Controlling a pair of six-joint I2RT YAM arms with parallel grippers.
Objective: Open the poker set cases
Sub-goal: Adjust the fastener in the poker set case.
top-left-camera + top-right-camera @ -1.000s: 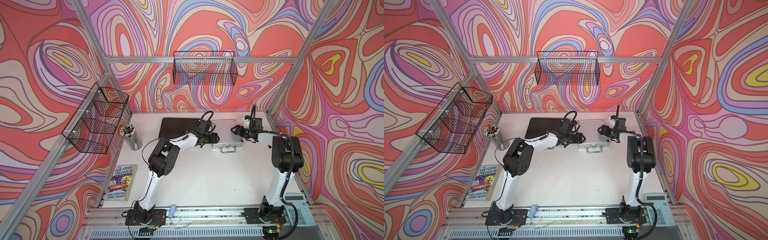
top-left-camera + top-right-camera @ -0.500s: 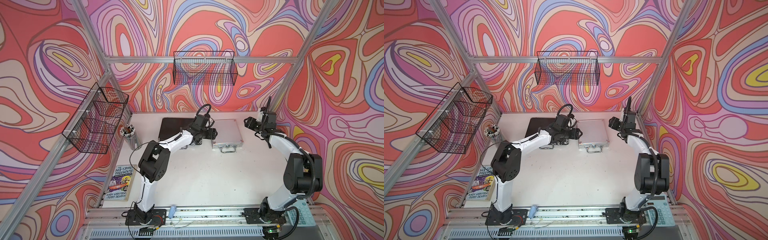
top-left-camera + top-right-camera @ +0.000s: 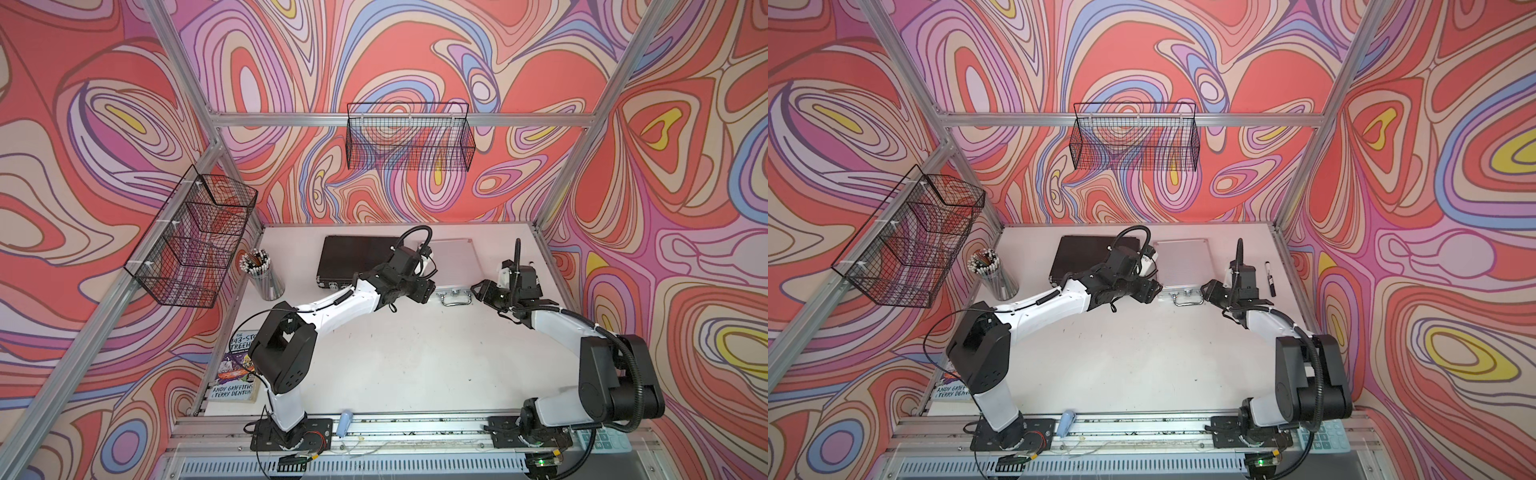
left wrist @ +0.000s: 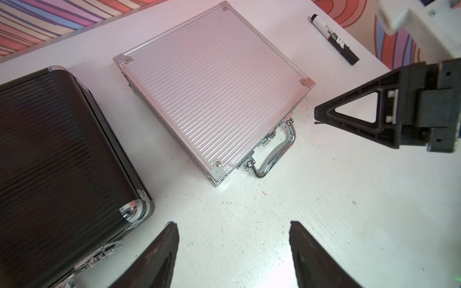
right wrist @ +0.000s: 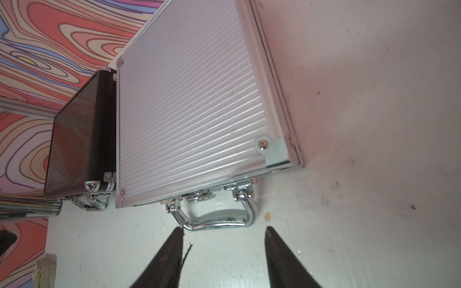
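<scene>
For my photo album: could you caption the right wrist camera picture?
Open right gripper poised before the chrome handle of the closed silver aluminium case, black case beside it.

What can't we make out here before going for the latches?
- Front latches of the black case: mostly behind the left arm in both top views; cut by the frame edge in the left wrist view.
- Insides of the black case and silver case: lids shut, every view.
- Title of the book: partly behind the left arm in both top views.
</scene>
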